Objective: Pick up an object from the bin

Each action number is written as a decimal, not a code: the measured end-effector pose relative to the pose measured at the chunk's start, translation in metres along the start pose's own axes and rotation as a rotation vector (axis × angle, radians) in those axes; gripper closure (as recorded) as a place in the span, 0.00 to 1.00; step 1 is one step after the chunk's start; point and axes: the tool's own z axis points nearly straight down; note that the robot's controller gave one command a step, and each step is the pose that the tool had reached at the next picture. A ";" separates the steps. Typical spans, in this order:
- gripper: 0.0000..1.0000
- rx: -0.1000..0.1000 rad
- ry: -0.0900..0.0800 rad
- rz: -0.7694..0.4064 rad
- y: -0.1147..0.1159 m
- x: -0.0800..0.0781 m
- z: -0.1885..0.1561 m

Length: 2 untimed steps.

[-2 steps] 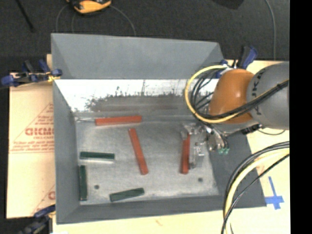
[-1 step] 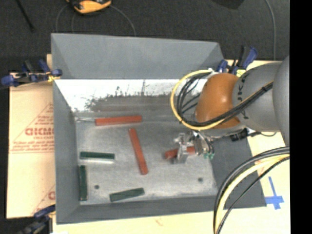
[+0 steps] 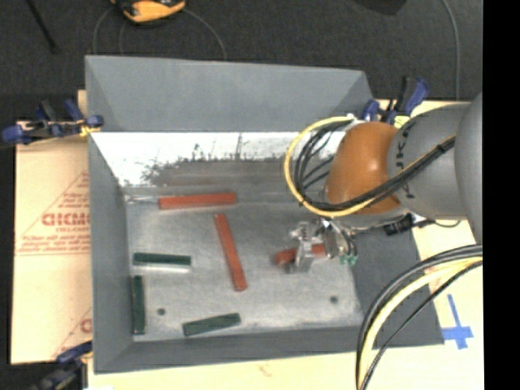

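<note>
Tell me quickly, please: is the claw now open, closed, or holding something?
Claw: it cannot be told if open or closed; it sits low in the right part of the bin, at a small red piece.

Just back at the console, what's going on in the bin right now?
The arm's gripper is down in the right part of the grey metal bin, right over a short red bar whose end pokes out to the gripper's left. Whether it has a hold on it cannot be told. Two long red bars and three dark green bars lie untouched further left.
</note>
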 end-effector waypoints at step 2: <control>0.00 0.000 -0.001 0.043 -0.002 -0.020 -0.170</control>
